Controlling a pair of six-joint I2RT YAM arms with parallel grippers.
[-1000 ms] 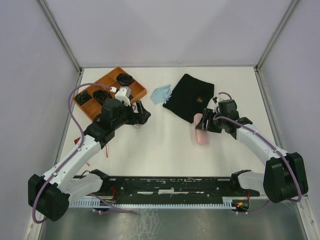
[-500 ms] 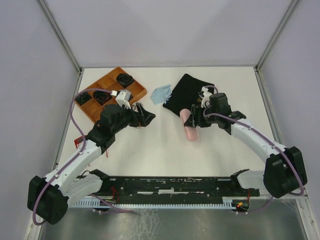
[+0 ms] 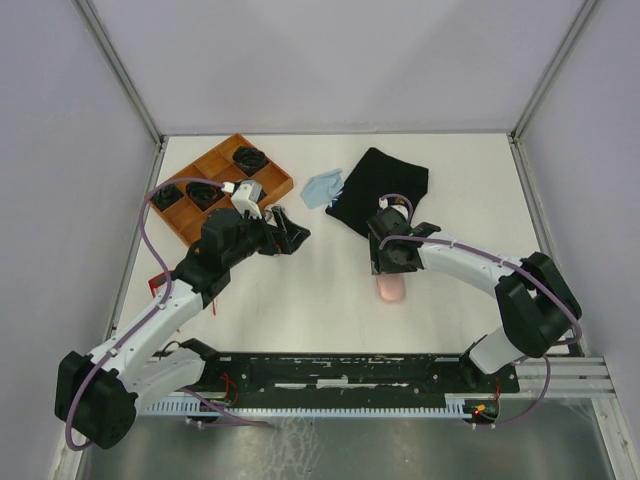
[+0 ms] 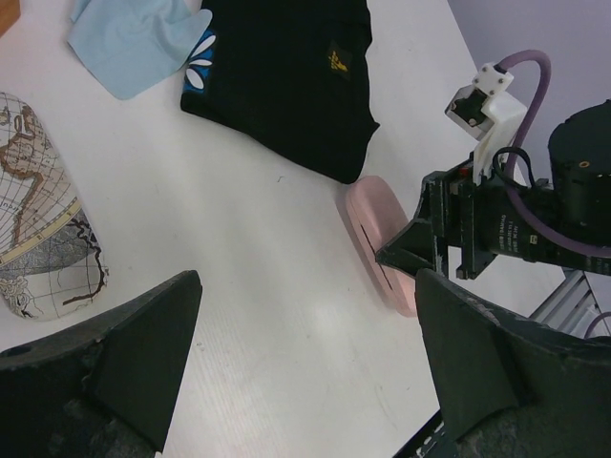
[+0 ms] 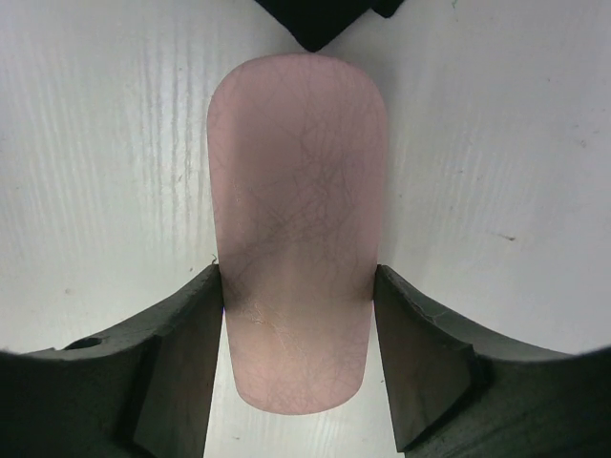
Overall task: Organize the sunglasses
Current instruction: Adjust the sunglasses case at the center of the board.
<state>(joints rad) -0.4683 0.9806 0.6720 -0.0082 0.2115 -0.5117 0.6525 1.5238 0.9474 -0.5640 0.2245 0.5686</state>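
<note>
Pink case [image 5: 296, 229], long axis towards the black cloth [image 5: 317, 19], pinched by right fingers [image 5: 181, 363]; left fingers [image 4: 124, 363] spread

Top cam: high behind the bases, looking down on the whole table [image 3: 330, 300]. Left wrist: low, facing right across it. Right wrist: straight down through right gripper [image 5: 298, 279], very close. All share the pink case [image 3: 389, 290].

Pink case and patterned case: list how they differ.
The pink case is plain; the patterned case bears a map print. The right end effector clamps the pink case; the patterned case lies free beside the open left end effector. The pink case lies by the black cloth's corner, the patterned case nearer the blue cloth. Both have rounded ends.
</note>
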